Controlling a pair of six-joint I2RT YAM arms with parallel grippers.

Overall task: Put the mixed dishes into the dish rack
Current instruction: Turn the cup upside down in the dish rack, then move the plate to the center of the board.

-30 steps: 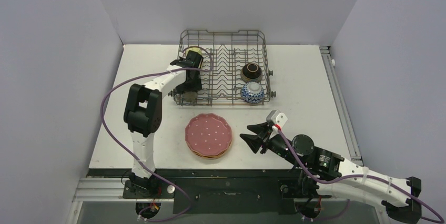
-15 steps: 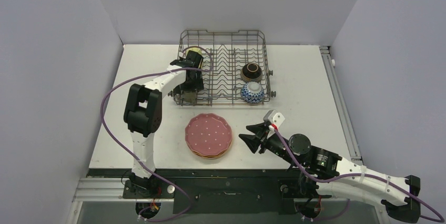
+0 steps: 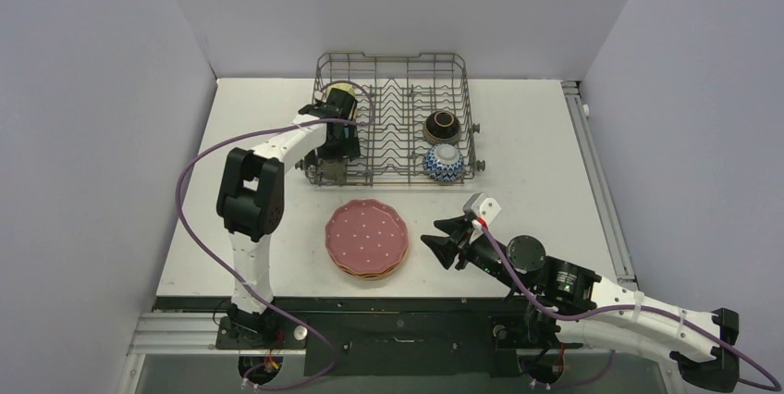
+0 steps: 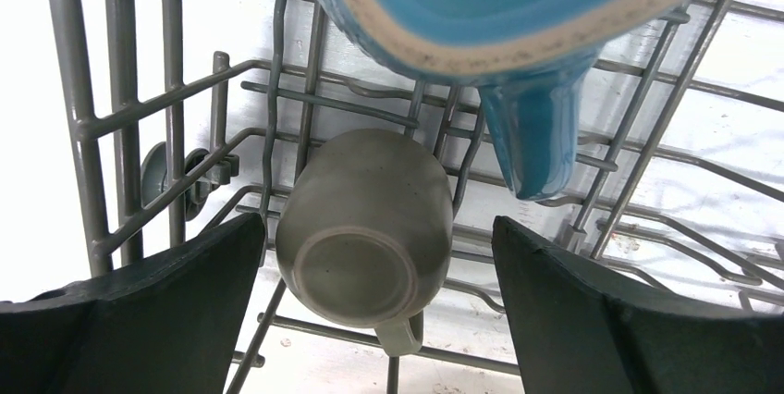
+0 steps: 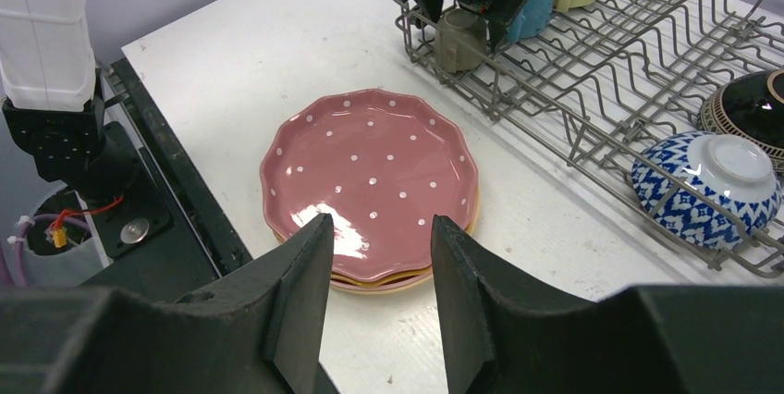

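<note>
at the dish rack's (image 3: 393,59) near-left corner your left gripper (image 4: 379,227) stands wide open with nothing in it; the small grey-olive mug (image 4: 356,246) sits among the tines between the fingers, base toward the wrist camera, with a clear gap at the right finger and only a sliver at the left. the blue mug (image 4: 499,6) sits just beside it along the rack's left side, and the yellow mug (image 3: 342,91) is further on toward the far-left corner. this looks like the let-go of the grey mug, so the mugs count as loaded. draw that arm straight back and up from the rack, and watch the blue mug's handle and the wires. the scalloped plates (image 3: 367,237) lie stacked near the table's (image 3: 536,135) near edge, pink on top and an orange rim showing under it, none in the rack yet. the dark brown bowl (image 3: 442,125) and the blue-white bowl (image 3: 443,163) rest upside down along the rack's right side, the blue-white one at the near-right corner. your right gripper (image 5: 381,223) hovers just right of the stack, fingers part open and holding nothing. the next job is likely the pink plate: get a finger under its rim, lift it off the stack alone, then stand it on edge between the middle tines.
</note>
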